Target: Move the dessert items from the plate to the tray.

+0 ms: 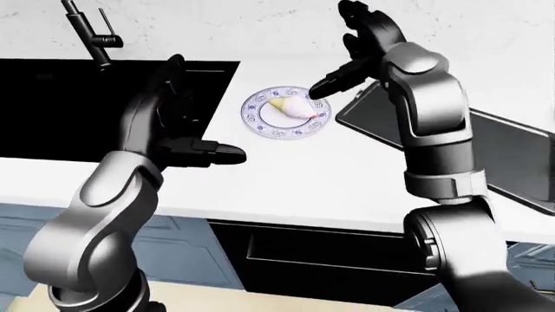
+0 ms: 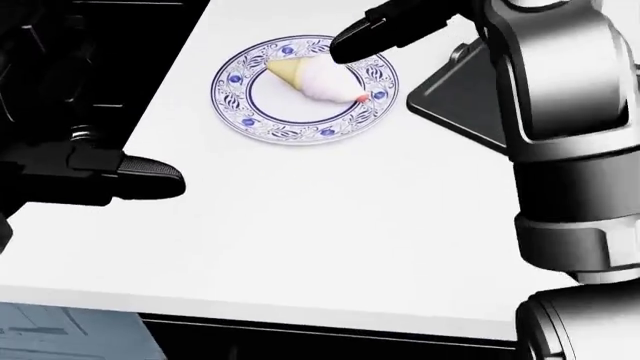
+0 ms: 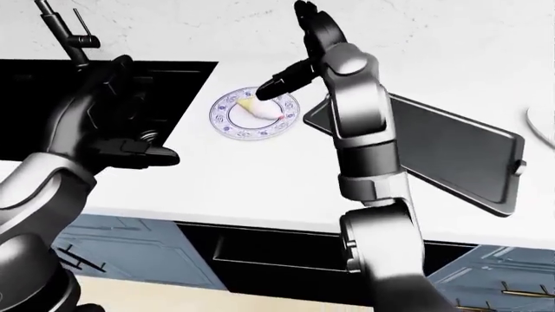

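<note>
Hovering right hand (image 1: pixel 364 49) over plate (image 2: pixel 232 105), fingers spread; left hand (image 1: pixel 177 123) raised, fingers open.

light: bright, even | table (image 2: pixel 330 225): glare-white, faint shadows | sink (image 1: pixel 60 104): flat black, detail lost | focus: sharp, slight render softness

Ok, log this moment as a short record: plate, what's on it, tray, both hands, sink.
plate: blue-patterned plate on the white counter, between sink and tray
dessert: one cone-shaped dessert lying on the plate
tray: dark tray right of the plate, nothing visible on it
right hand: right hand open, raised, one of its fingers over the plate's upper right rim, holding nothing
left hand: left hand open, over the counter's sink-side edge, holding nothing
sink: black sink with faucet, left of the plate
</note>
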Controlling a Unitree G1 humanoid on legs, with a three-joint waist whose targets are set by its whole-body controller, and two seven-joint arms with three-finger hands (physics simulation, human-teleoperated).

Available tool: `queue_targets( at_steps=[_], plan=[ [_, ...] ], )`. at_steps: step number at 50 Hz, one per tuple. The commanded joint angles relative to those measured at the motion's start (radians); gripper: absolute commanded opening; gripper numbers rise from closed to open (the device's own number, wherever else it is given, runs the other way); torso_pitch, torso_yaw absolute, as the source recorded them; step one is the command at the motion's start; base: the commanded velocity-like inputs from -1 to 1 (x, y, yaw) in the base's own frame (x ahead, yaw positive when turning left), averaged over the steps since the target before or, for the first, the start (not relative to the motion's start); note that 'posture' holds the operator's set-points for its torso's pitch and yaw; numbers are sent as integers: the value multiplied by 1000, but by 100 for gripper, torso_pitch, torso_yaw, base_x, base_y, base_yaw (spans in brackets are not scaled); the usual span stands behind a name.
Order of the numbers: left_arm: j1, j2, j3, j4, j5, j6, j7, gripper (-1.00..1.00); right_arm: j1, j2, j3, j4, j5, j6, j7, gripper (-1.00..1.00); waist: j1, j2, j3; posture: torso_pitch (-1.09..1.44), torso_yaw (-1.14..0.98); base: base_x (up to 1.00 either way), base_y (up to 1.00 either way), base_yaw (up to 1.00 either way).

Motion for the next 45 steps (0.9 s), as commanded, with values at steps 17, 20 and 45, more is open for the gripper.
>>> queue_targets(
  at_steps=[17, 20, 45],
  plan=[
    [-1, 15, 30, -11, 15, -61, -28, 100, -108, 69, 23, 244, -169, -252, 6, 100, 0, 7, -44, 0, 0, 0, 0, 0],
    [-15, 18, 34, -14, 8, -49, -23, 100, -87, 82, 31, 218, -201, -243, 23, 100, 0, 6, -47, 0, 0, 0, 0, 0],
    [-4, 25, 37, -20, -14, -62, -12, 100, 4, 161, 55, 326, -329, -350, 13, 99, -7, 10, -43, 0, 0, 0, 0, 0]
  ],
)
